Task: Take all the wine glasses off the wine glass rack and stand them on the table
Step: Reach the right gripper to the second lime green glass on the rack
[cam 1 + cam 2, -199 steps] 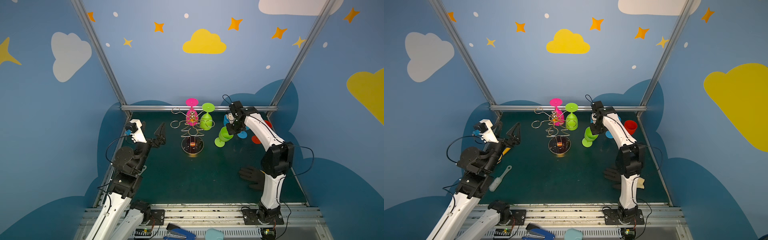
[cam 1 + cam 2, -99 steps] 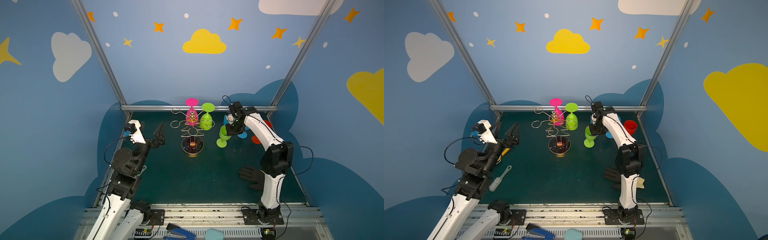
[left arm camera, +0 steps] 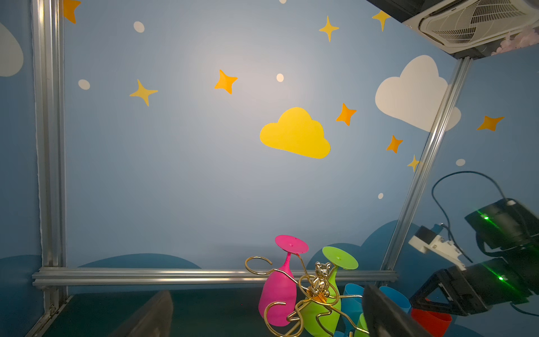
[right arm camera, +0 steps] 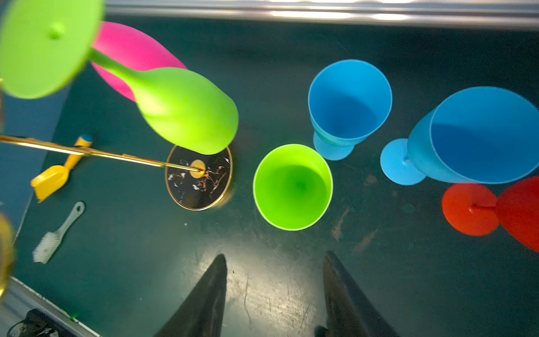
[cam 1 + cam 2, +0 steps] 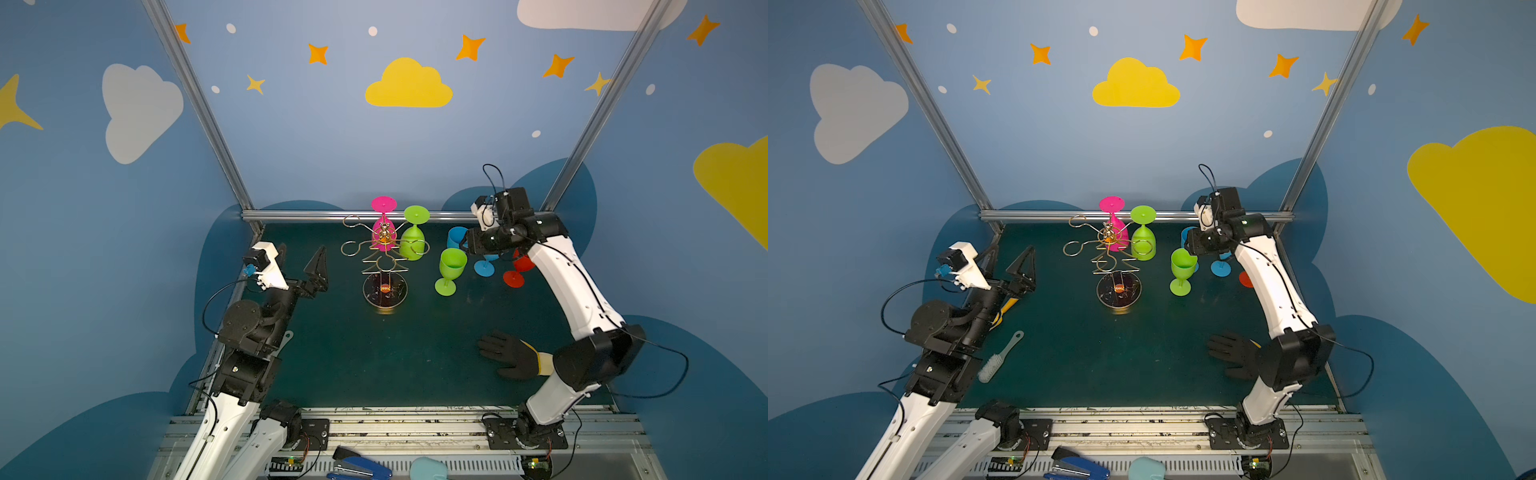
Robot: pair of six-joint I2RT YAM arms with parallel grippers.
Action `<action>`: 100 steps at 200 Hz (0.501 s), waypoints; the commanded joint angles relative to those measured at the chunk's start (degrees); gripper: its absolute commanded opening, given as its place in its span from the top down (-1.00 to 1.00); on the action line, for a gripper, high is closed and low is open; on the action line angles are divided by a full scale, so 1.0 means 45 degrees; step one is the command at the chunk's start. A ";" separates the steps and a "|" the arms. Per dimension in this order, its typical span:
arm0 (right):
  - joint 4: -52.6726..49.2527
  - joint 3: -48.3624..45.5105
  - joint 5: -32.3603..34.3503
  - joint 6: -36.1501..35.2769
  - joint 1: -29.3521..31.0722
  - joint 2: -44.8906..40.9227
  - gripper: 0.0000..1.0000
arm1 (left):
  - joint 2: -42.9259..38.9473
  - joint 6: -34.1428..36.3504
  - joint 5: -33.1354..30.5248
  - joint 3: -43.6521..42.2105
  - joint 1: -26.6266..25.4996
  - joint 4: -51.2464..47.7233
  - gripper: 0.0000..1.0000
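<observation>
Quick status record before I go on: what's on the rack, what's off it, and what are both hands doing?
rack: gold wire stand, upright
on rack: pink glass, green glass, hanging upside down
off rack: second green glass, blue glass, another blue glass, red glass, upright on table
right hand: open, empty, near second green glass
left hand: open, empty, apart from rack

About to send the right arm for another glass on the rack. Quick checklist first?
1. Upright green glass stands on the table, clear of the right gripper: ok.
2. Right gripper fingers apart, nothing between them: ok.
3. Pink glass and hanging green glass hang upside down on the wine glass rack: ok.
4. Left gripper open, beside the rack: ok.
5. Stems free to slide from the loops: cannot tell.
</observation>
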 commanded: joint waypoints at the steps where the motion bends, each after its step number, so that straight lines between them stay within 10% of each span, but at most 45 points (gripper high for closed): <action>1: 0.5241 -0.2692 -0.2516 0.1373 -0.0072 -0.1197 -0.14 | -0.0104 0.0026 -0.0159 -0.0085 0.0053 0.0023 -0.99; 100: 0.9138 -0.1689 -0.4937 0.4765 0.0010 0.0956 -0.44 | -0.0068 0.0089 -0.0200 -0.0079 0.0055 -0.0012 -0.99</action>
